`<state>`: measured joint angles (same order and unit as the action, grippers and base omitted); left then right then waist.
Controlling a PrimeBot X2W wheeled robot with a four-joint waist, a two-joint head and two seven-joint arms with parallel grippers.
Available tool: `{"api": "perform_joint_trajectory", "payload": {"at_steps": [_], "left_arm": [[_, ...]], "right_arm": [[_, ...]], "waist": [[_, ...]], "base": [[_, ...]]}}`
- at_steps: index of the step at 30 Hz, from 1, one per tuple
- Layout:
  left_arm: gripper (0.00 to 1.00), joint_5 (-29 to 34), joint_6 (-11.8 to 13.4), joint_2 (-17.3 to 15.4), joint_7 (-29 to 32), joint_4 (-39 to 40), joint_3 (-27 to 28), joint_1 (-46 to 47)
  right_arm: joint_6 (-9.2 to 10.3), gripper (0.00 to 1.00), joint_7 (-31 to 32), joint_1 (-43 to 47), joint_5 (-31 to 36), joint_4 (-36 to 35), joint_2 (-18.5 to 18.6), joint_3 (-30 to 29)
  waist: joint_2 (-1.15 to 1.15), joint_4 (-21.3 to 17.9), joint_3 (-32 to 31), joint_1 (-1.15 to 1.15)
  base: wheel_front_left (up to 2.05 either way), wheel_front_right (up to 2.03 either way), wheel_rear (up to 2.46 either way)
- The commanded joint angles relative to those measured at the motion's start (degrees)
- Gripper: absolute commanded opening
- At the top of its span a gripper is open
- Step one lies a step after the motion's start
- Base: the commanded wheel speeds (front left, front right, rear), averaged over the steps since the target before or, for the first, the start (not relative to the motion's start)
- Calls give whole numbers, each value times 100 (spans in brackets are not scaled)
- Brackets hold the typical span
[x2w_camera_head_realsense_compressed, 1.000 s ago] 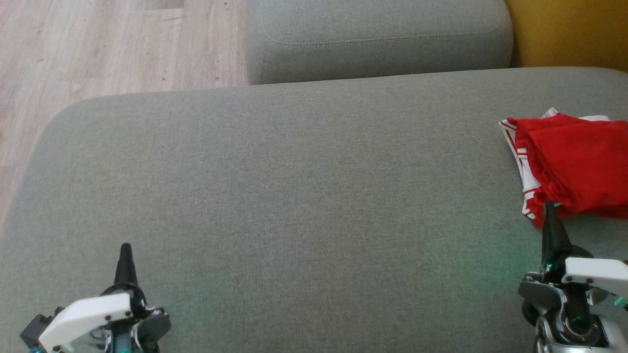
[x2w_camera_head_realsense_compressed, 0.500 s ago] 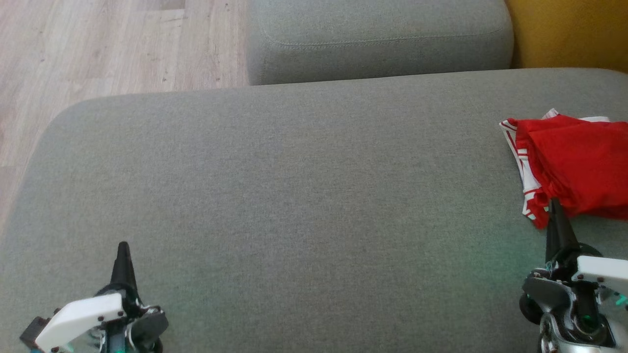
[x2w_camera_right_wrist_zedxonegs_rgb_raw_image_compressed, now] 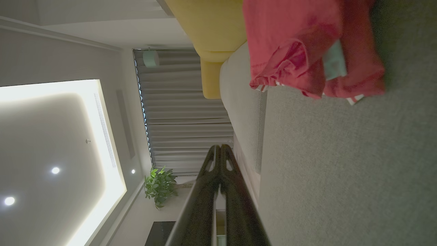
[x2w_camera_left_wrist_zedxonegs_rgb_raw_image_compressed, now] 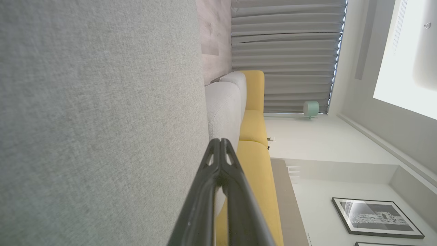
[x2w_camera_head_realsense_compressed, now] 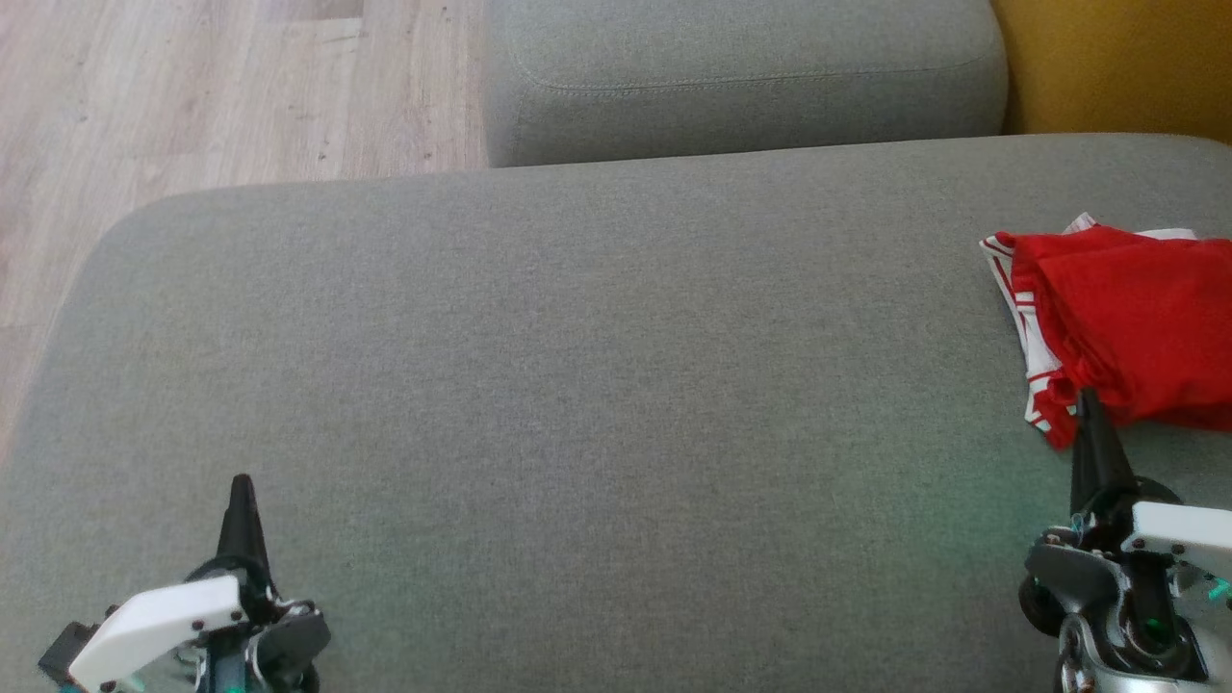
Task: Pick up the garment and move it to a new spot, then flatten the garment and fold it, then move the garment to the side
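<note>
One garment (x2w_camera_head_realsense_compressed: 1126,327) is my whole concern: red with white striped trim, lying in loose, rumpled layers at 3 o'clock in the head view. It is on the right end of the broad grey seat cushion (x2w_camera_head_realsense_compressed: 577,385), and the picture's edge cuts off part of it.

I judge it light, soft and limp. It will sag and unfold as soon as it is lifted, and a pinch may catch only the top layer. The trimmed hem at its 8 o'clock corner looks the firmest place to take hold, with a second grip further along the same edge so that it hangs flat.

My right hand (x2w_camera_head_realsense_compressed: 1088,399) has its fingers pressed together and holds nothing. Its tip sits at that near corner in the head view, but the wrist view shows bare cushion between them, so I take them to be apart. My left hand (x2w_camera_head_realsense_compressed: 241,486), at 7 o'clock, is likewise closed on nothing and well apart from the cloth.

A second cushion (x2w_camera_head_realsense_compressed: 741,77) lies at 12 o'clock, a yellow sofa (x2w_camera_head_realsense_compressed: 1107,58) at 1 o'clock and wooden floor (x2w_camera_head_realsense_compressed: 192,96) at 11 o'clock. Nothing lies between my hands and the cloth.
</note>
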<state>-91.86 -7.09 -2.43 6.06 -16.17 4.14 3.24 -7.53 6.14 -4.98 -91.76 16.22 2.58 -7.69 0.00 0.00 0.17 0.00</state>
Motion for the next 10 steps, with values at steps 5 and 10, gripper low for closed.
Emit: {"api": "perform_joint_trajectory", "payload": {"at_steps": [5, 10], "left_arm": [[0, -31, -40, -44, 42, 211, 237, 295], [0, -31, -40, -44, 42, 211, 237, 295]], "right_arm": [[4, 0, 35, -120, -41, -220, 30, 117], [4, 0, 35, -120, -41, -220, 30, 117]], "waist": [[0, 0, 0, 0], [0, 0, 0, 0]], "base": [[0, 0, 0], [0, 0, 0]]}}
